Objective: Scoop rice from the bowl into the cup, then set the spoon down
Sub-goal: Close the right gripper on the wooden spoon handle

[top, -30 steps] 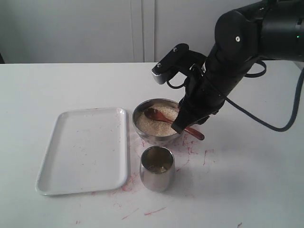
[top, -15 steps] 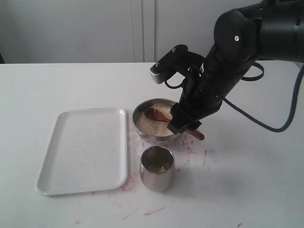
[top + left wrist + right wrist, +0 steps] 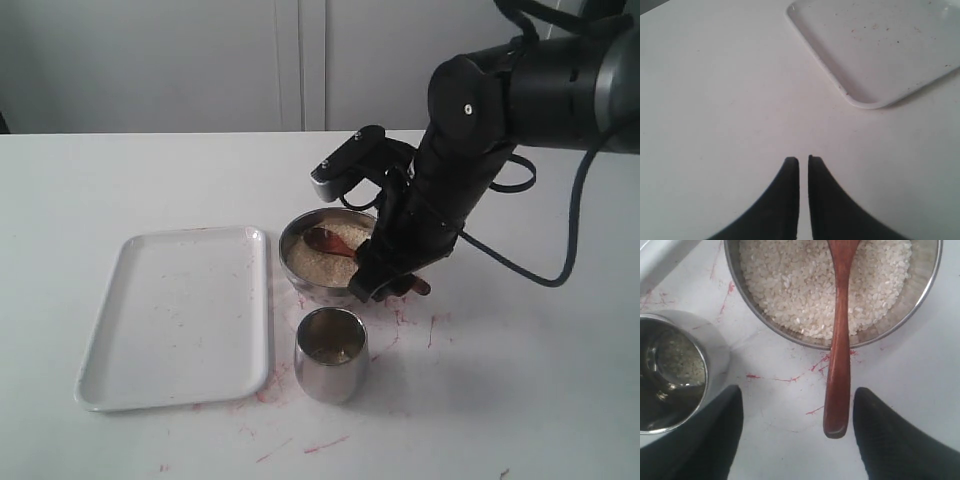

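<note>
The steel bowl point(image 3: 292, 240) point(image 3: 927, 285) stands mid-table, full of off-white rice point(image 3: 318, 266) point(image 3: 790, 290). The wooden spoon point(image 3: 324, 240) point(image 3: 838, 365) rests with its head in the rice and its handle over the rim toward the right. My right gripper point(image 3: 380, 285) point(image 3: 797, 405) hangs low over the handle end, open, the handle tip lying between its fingers close to one of them, not clasped. The steel cup point(image 3: 331, 353) point(image 3: 675, 370) stands in front of the bowl with a little rice at its bottom. My left gripper point(image 3: 803, 159) is shut over bare table, holding nothing.
A white rectangular tray point(image 3: 180, 315) point(image 3: 880, 50) lies left of the bowl and cup. Red marks stain the table around the bowl and cup. The right arm point(image 3: 500, 110) with its cable arches over the table's right side.
The right arm has come down and shifted slightly left, bringing its open gripper lower around the spoon's handle end. Spoon, bowl and cup have not moved.
</note>
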### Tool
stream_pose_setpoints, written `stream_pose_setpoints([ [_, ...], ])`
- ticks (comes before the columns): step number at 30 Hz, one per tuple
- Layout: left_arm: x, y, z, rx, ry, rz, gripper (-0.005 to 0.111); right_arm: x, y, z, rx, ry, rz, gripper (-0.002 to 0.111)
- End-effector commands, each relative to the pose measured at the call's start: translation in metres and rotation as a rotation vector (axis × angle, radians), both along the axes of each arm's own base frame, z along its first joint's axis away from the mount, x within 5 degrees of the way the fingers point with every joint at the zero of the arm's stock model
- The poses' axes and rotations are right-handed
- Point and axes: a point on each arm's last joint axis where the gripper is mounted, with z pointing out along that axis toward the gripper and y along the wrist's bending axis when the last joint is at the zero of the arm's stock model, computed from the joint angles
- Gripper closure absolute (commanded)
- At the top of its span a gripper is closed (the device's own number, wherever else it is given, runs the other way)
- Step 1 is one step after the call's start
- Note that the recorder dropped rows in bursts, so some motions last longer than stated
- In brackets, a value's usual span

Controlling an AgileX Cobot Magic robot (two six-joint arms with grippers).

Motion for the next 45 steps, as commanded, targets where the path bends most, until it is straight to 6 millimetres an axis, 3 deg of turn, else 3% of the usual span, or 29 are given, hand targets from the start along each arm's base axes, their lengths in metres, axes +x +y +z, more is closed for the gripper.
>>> stream_pose_setpoints([
  [1, -0.001, 0.0, -0.007, -0.005, 0.057, -0.002, 0.092, 0.003, -0.001, -0.005, -0.023, -0.009, 0.016, 0.048],
  [16, -0.001, 0.0, -0.007, -0.005, 0.057, -0.002, 0.092, 0.013, -0.004, -0.026, -0.108, -0.008, 0.013, 0.051],
  [32, -0.001, 0.0, -0.007, -0.005, 0.057, -0.002, 0.092, 0.016, -0.004, -0.03, -0.12, -0.029, 0.025, 0.053],
  [39, -0.001, 0.0, -0.007, -0.005, 0.057, -0.002, 0.092, 0.016, -0.004, -0.03, -0.12, -0.029, 0.025, 0.064],
  [45, -0.001, 0.0, -0.007, -0.005, 0.057, -0.002, 0.092, 0.016, -0.004, -0.03, -0.12, -0.029, 0.025, 0.064],
])
